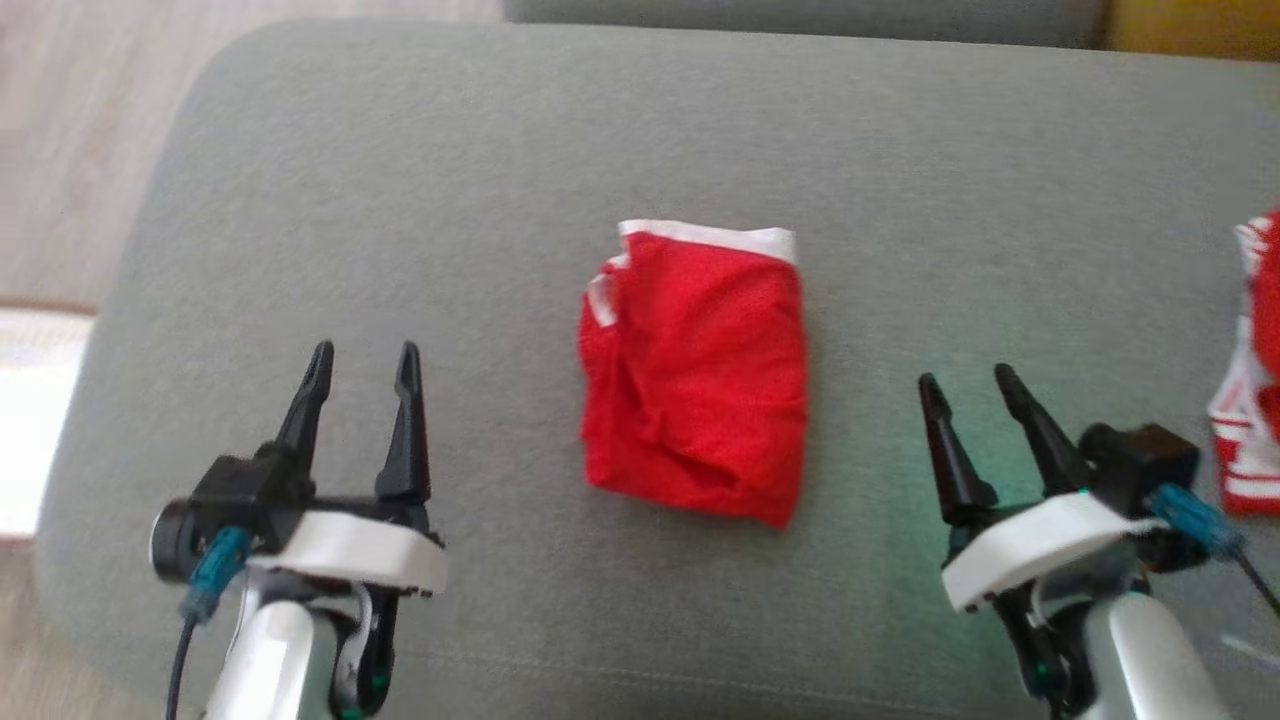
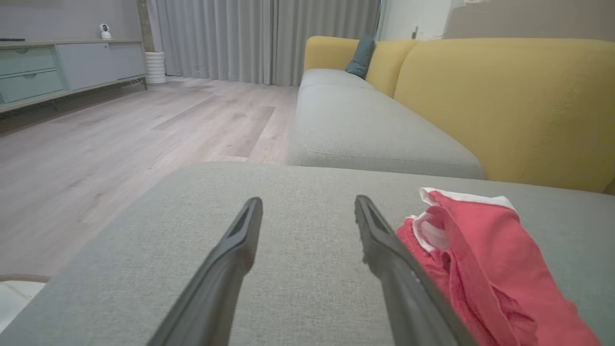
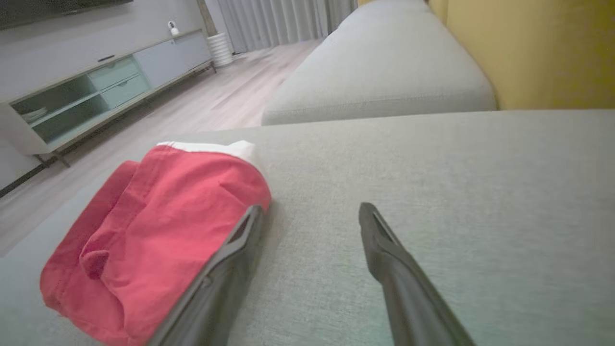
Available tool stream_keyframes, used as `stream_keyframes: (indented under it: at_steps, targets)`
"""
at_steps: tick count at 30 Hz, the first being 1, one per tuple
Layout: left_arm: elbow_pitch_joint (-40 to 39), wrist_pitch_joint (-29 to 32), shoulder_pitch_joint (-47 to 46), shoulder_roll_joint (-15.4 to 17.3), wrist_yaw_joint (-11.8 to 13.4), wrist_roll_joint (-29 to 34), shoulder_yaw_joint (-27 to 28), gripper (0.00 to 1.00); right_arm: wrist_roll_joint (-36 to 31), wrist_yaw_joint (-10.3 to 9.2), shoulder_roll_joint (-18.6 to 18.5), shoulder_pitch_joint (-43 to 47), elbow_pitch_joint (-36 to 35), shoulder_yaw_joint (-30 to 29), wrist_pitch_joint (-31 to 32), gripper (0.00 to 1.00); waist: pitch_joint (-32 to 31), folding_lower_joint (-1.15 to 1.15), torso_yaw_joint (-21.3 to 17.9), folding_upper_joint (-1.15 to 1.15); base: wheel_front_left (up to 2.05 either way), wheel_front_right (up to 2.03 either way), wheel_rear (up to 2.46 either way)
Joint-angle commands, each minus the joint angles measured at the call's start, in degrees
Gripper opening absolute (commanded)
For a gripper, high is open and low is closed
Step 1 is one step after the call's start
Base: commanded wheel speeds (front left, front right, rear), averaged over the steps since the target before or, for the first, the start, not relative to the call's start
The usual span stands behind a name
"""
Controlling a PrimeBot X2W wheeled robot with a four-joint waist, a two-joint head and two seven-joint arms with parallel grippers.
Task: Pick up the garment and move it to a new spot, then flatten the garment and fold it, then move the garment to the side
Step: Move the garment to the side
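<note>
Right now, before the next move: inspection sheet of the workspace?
Surface: grey cushion, flat.
Job's things: red garment, folded, white trim at far edge, mid-cushion.
Clutter: red-and-white cloth at cushion's right edge.
Grippers: left gripper and right gripper open, empty, either side of garment.
Cables: left cable and right cable at the wrists, clear of garment.
Surroundings: wood floor, yellow sofa back, curtains, cabinet.

- Head cam looks steeply down on the grey cushion (image 1: 400, 150) from above.
- Both wrist cams sit low, skimming across it toward the yellow sofa back (image 2: 504, 105).
- All three share the red garment (image 1: 695, 370).
</note>
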Motion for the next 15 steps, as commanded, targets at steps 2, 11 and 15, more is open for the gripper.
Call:
stream_keyframes:
  at_steps: [2, 11, 15]
  targets:
    - [-1.3, -0.9, -3.3, -0.1, -0.2, -0.6, 1.0, 1.0, 0.9, -0.05, -0.6, -3.7, 1.1, 2.4, 0.0, 1.0, 1.7, 0.0, 4.6, 0.0, 0.0, 0.0, 0.0]
    - [-0.8, -1.2, -4.8, -1.3, -0.4, -1.2, -0.3, 1.0, 3.8, -0.05, -0.3, -9.1, 14.7, 3.3, 0.1, 1.0, 2.9, 0.0, 11.5, 0.0, 0.0, 0.0, 0.0]
    - [-1.2, -1.2, -4.9, -1.6, -0.2, -1.2, -0.4, 1.0, 4.9, -0.05, -0.2, -10.7, 19.3, 2.7, 1.2, 1.0, 3.1, 0.0, 12.6, 0.0, 0.0, 0.0, 0.0]
